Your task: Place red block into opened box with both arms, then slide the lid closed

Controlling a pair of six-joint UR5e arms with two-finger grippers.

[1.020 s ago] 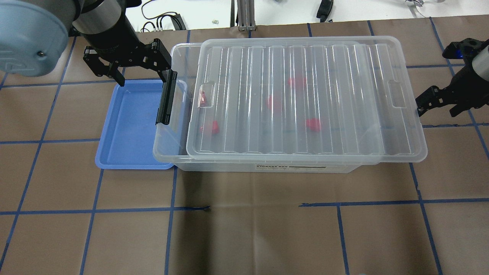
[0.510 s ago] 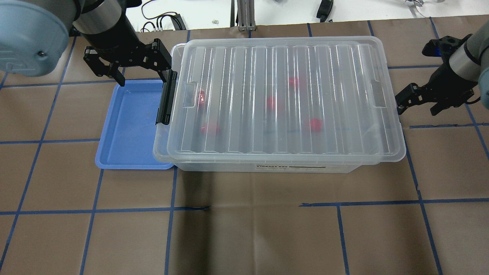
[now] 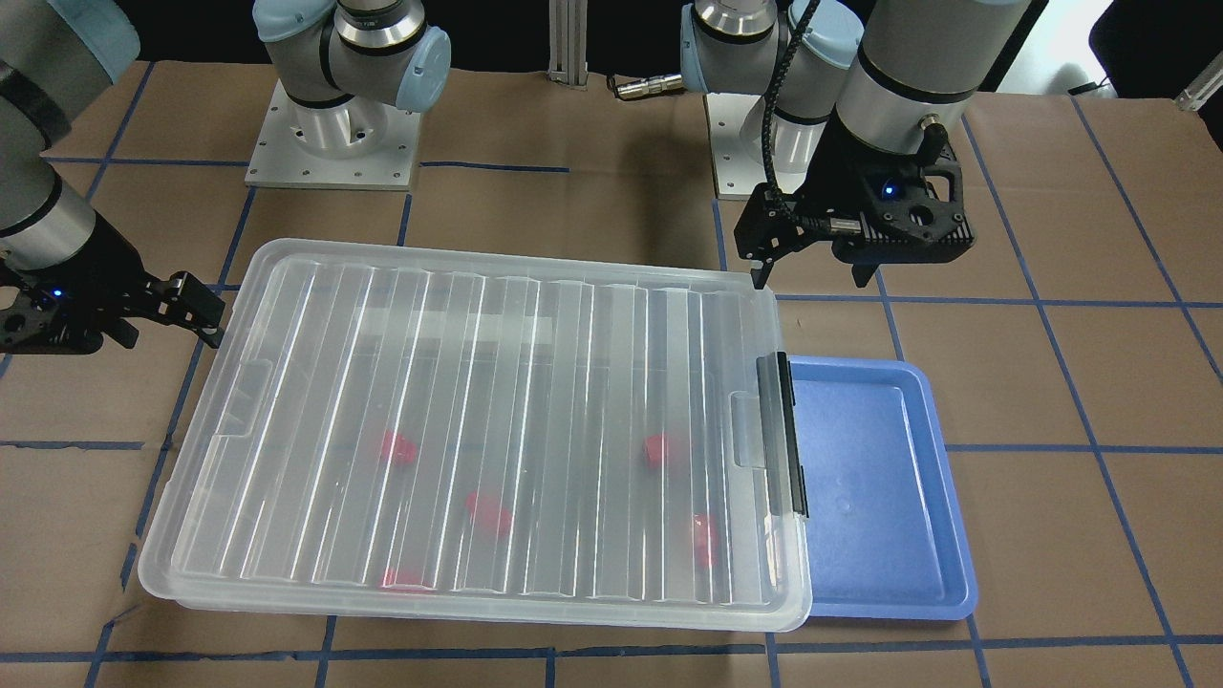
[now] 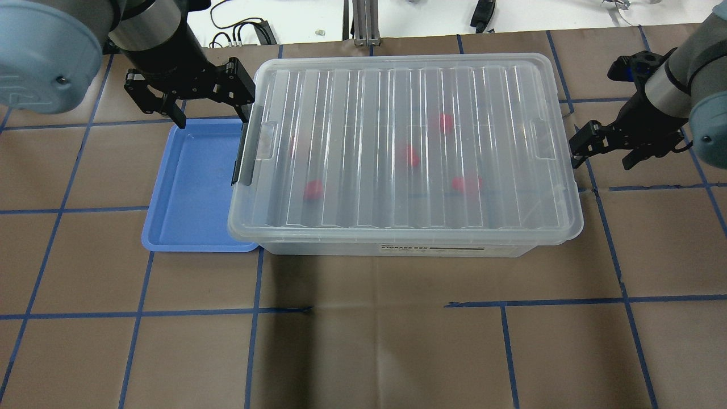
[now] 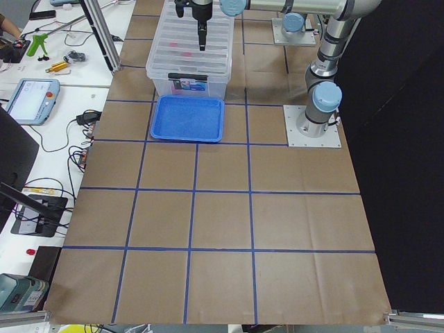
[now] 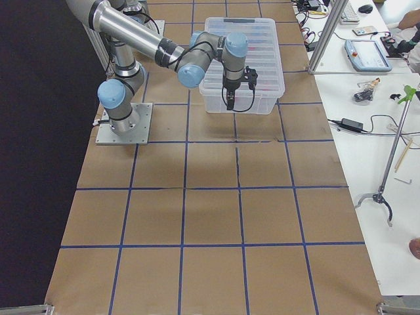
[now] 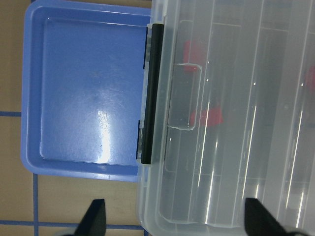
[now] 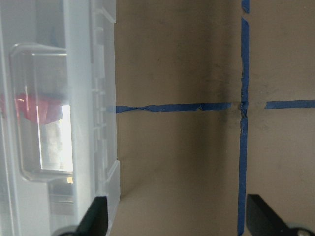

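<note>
The clear ribbed lid (image 4: 397, 102) lies over the whole clear box (image 4: 397, 249). Several red blocks (image 4: 313, 189) show blurred through it, also in the front view as red blocks (image 3: 488, 513). My left gripper (image 4: 213, 116) hangs open at the box's left end beside the black latch bar (image 4: 245, 153), over the far edge of the blue tray. My right gripper (image 4: 601, 162) stands open at the lid's right short edge, its nearer fingertip against that edge. In the right wrist view one fingertip (image 8: 96, 219) sits at the box rim (image 8: 106, 98).
A blue tray (image 4: 193, 187) lies against the box's left end, partly under it. Brown paper with blue tape lines covers the table (image 4: 363, 341). The arm bases (image 3: 334, 143) stand behind the box. A bench with tools and cables runs along the table's side opposite the arm bases.
The lid has slid left from its overhang on the right until it covers the box. My right gripper has followed it leftwards. The left gripper has stayed put.
</note>
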